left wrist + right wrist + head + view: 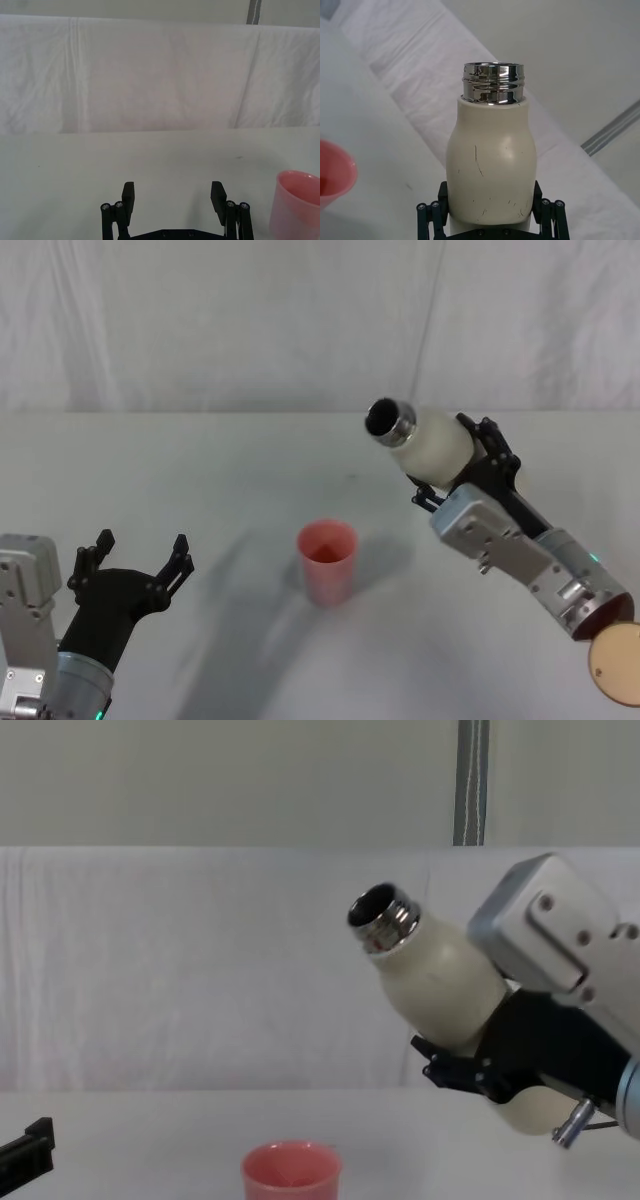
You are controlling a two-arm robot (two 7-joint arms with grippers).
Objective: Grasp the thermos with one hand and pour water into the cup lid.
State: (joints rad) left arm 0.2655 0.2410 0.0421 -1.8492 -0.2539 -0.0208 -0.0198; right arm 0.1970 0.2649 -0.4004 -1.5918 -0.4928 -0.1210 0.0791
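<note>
My right gripper [457, 470] is shut on the cream-white thermos [432, 445] and holds it in the air, tilted, with its open steel neck pointing left and slightly up. The thermos [440, 982] hangs above and to the right of the cup lid [291, 1175]. This pink cup lid [328, 560] stands upright on the table's middle. No stream of water shows at the neck. The right wrist view shows the thermos [490, 170] between the fingers and the cup lid [332, 177] at the edge. My left gripper [140, 562] rests open at the near left, away from the cup lid [296, 207].
A white cloth covers the table [220, 470], and white fabric hangs behind it. A grey vertical pole [470, 780] stands behind the backdrop. A round tan disc [615, 665] sits at the near right by my right arm.
</note>
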